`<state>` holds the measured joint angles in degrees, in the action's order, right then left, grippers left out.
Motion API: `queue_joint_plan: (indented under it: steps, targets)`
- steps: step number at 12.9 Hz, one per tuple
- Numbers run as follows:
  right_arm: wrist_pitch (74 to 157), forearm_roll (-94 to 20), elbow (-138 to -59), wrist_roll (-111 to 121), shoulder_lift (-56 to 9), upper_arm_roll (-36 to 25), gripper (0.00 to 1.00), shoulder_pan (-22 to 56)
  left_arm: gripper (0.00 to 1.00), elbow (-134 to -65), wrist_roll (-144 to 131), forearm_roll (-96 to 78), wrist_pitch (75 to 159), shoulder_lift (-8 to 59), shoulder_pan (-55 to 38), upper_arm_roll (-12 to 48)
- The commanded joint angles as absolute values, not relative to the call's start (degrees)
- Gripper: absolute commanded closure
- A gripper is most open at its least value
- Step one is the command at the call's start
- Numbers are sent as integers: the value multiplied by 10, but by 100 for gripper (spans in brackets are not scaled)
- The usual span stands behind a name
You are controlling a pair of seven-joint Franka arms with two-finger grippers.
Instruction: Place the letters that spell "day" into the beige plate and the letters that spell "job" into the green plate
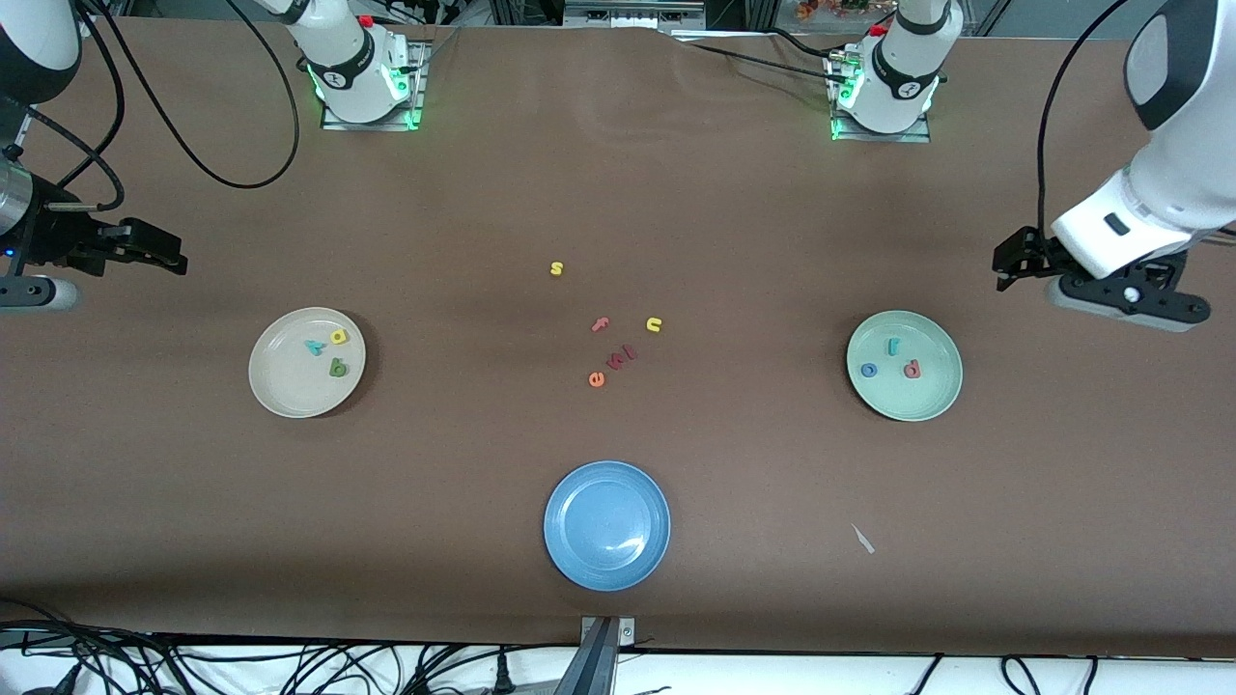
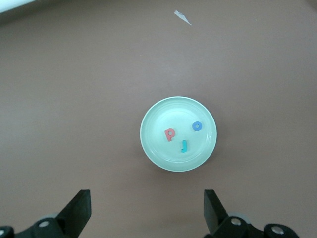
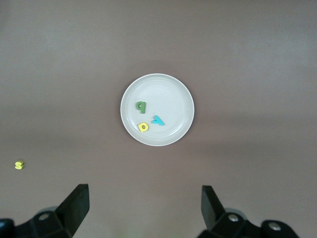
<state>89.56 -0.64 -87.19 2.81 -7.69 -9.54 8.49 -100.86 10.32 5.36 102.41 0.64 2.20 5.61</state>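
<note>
A wide brown surface [image 1: 734, 212] fills the scene, evenly lit — slightly rippled near its far edge. Along the near edge runs a white strip [image 1: 290, 666] strewn with black cables [image 1: 87, 656].

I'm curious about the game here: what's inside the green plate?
Three small letters lie in the green plate: a teal j, a blue o and a pinkish-red b. Nothing covers them.

- A robotics lab: two white arm bases [image 1: 365, 72] bolted onto a brown table [image 1: 618, 193].
- Loose black cables [image 1: 193, 666] trail along its edge.
</note>
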Motion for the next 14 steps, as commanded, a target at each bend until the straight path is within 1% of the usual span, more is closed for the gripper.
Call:
queue_joint_plan:
  steps: [1,3,4,7,9,11,14]
  targets:
    - [887,-3,-867,30,-75,-95,0,83,0,-1014,104,34,1000,-14,11,42]
    - [887,-3,-867,30,-75,-95,0,83,0,-988,93,-23,957,-10,13,33]
    - [887,-3,-867,30,-75,-95,0,83,0,-981,91,-25,954,-11,12,22]
    - [887,-3,-867,30,-75,-95,0,83,0,-981,79,-23,961,-12,12,20]
    - [887,-3,-867,30,-75,-95,0,83,0,-990,61,12,992,-13,12,18]
    - [887,-3,-867,30,-75,-95,0,83,0,-992,-2,18,995,-13,4,18]
    - [886,-2,-867,30,-77,-95,0,82,0,-992,26,18,995,-13,-3,8]
